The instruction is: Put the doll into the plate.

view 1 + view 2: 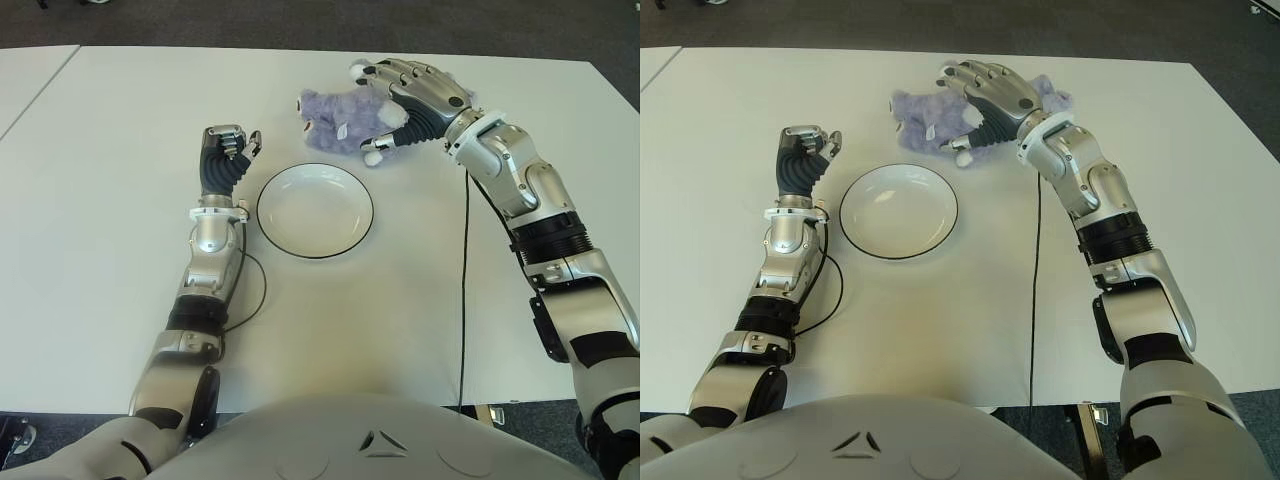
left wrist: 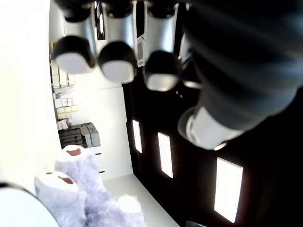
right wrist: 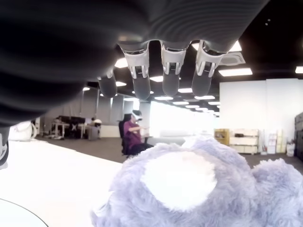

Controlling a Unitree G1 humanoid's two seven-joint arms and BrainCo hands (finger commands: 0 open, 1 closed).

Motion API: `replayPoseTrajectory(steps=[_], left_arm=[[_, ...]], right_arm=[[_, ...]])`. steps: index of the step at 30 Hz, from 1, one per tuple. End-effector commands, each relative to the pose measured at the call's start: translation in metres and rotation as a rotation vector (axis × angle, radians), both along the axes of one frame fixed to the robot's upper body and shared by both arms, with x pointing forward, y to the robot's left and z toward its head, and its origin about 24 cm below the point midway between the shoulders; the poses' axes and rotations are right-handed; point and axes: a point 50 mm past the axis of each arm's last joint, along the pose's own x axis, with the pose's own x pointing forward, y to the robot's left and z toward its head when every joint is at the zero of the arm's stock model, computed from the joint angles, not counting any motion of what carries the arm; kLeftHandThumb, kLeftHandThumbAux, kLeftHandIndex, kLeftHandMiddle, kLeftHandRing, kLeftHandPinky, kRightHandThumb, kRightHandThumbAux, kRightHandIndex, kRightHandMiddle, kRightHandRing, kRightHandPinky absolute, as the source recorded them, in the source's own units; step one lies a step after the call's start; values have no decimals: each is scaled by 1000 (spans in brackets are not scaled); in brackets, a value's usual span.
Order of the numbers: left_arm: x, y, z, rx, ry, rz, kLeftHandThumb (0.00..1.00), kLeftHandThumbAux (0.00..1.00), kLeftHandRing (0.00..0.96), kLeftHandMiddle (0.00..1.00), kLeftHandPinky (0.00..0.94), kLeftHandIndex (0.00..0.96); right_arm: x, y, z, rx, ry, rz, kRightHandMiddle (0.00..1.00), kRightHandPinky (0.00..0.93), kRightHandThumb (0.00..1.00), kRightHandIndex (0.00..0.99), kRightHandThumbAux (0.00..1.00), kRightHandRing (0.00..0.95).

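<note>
- Right wrist view: fingers [image 3: 171,71] of the right hand [image 1: 415,95] spread and extended above the doll [image 3: 199,189], a gap showing between fingertips and plush; nothing pinched.
- Right hand: arched over the far side of the doll, thumb [image 1: 385,143] down by its near edge; from the eye views it cannot be told whether palm or thumb touches the fur. Right forearm [image 1: 515,175] runs back toward the desk's right edge.
- Doll: lavender plush with white patches, lying on the desk [image 1: 120,140] near its far edge, just beyond the plate [image 1: 315,210] and outside it.
- Plate: white, round, dark rim, holding nothing; sits mid-desk, between the two arms.
- Left wrist view: fingers [image 2: 116,68] of the left hand [image 1: 228,150] curled in toward the palm, holding nothing; the doll shows farther off.
- Left hand: shows just to the left of the plate, apart from its rim, wrist upright.
- Cables: one black cable [image 1: 464,290] runs from the right forearm to the near desk edge; another black cable [image 1: 255,295] loops beside the left forearm.
- Background, right wrist view: a seated person [image 3: 132,135] in an office space, well beyond the desk.
</note>
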Motion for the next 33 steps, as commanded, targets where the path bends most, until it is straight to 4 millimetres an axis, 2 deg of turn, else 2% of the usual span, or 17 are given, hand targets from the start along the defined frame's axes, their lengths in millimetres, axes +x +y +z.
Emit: replayPoseTrajectory(steps=[1, 16, 33], left_arm=[[-23, -1, -47, -26, 171, 27, 496, 807, 905, 901, 887, 861], [-24, 0, -47, -43, 175, 74, 548, 799, 903, 900, 890, 864], [-25, 0, -47, -62, 168, 93, 495, 805, 899, 896, 885, 855]], right_arm=[[4, 3, -6, -32, 34, -17, 0, 0, 118, 0, 319, 0], [15, 6, -8, -60, 63, -54, 0, 0, 118, 0, 301, 0], [28, 1, -6, -89, 70, -107, 0, 0, 134, 0, 284, 0]])
